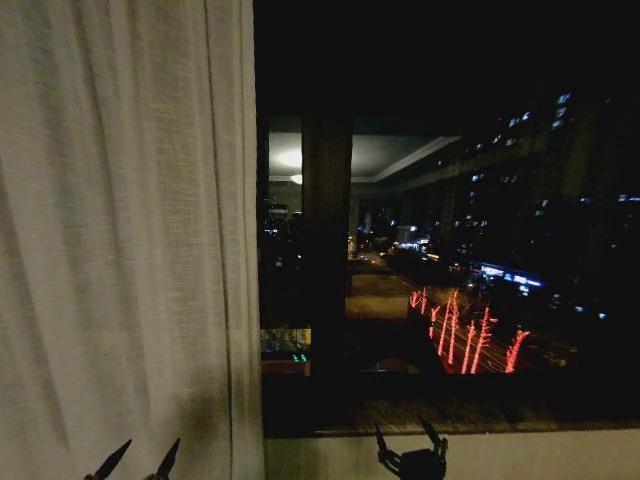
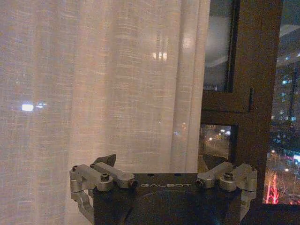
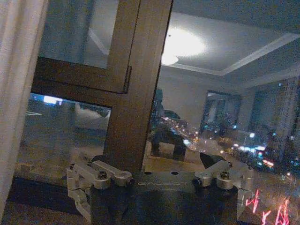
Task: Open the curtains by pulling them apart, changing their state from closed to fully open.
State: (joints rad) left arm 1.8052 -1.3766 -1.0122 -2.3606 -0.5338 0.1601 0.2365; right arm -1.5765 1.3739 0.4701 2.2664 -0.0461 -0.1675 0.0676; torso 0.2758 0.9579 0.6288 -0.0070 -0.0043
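I hold my left gripper (image 1: pixel 137 462) low before the sheer off-white pleated curtain (image 1: pixel 120 230), jaws apart for a pinch — right gripper (image 1: pixel 410 445) idles, spread, at the dark window (image 1: pixel 450 260).

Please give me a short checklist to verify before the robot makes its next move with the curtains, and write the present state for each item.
1. Left gripper open, in front of the sheer curtain panel: ok.
2. Left gripper holding the fabric: not ok, the fingers hold nothing.
3. Right gripper open, low before the window sill: ok.
4. Right side of the window glass uncovered: ok, the night street shows through.
5. Curtains fully open: not ok, the panel covers the left part of the window.
6. Position of the second panel: cannot tell.
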